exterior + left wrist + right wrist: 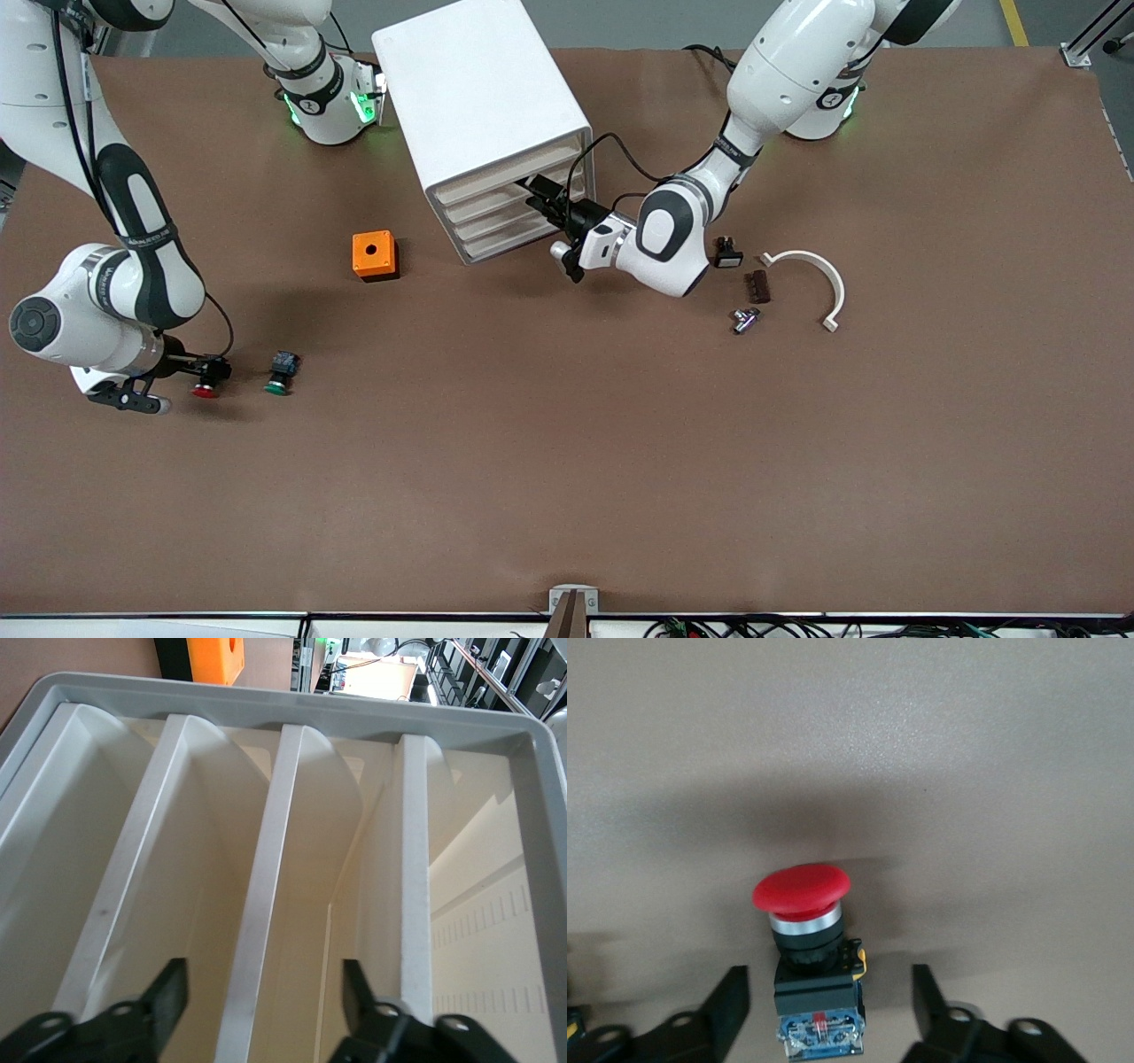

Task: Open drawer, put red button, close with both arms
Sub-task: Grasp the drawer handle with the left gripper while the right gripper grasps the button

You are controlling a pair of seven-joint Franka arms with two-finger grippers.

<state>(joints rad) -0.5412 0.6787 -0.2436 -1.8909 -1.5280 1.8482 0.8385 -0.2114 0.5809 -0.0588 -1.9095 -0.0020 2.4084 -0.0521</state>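
The white cabinet (483,97) stands at the back of the table, its four beige-fronted drawers (496,211) all shut. My left gripper (539,198) is at the drawer fronts, at the cabinet's corner toward the left arm's end. In the left wrist view it (264,1003) is open, its fingers either side of one drawer's front lip (266,904) without touching it. The red button (205,389) lies on the table toward the right arm's end. My right gripper (211,370) is over it. In the right wrist view it (830,1003) is open around the button's body (819,997), with gaps on both sides.
A green-capped button (280,373) lies beside the red one. An orange box with a hole (374,255) sits near the cabinet. Small parts lie toward the left arm's end: a black piece (726,252), a brown piece (757,285), a metal piece (745,320) and a white curved strip (819,275).
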